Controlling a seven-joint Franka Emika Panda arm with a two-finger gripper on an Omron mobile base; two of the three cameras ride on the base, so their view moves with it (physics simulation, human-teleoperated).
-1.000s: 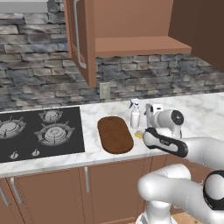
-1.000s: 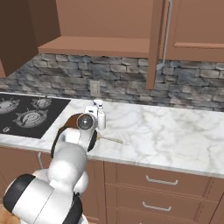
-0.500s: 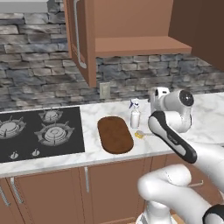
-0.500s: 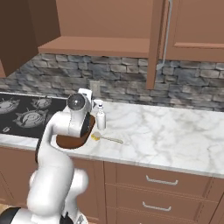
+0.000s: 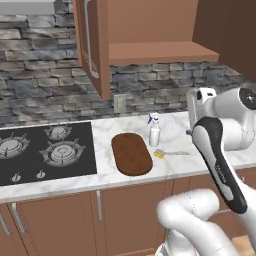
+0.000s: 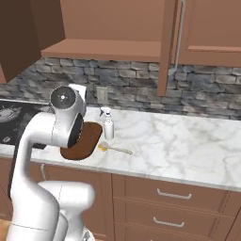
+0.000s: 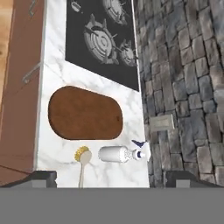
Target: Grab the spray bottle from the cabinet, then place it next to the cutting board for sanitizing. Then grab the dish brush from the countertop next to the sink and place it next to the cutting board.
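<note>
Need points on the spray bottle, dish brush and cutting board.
spray bottle [image 5: 154,135], left base view, on its white body.
dish brush [image 7: 82,155], hand view, on its yellow head.
cutting board [image 5: 131,153], left base view, on the middle of its top face.

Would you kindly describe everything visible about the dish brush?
The dish brush has a thin pale handle and a small yellow head. It lies flat on the marble countertop, head toward the cutting board but just apart from it, beside the upright spray bottle. Nothing holds it.
</note>
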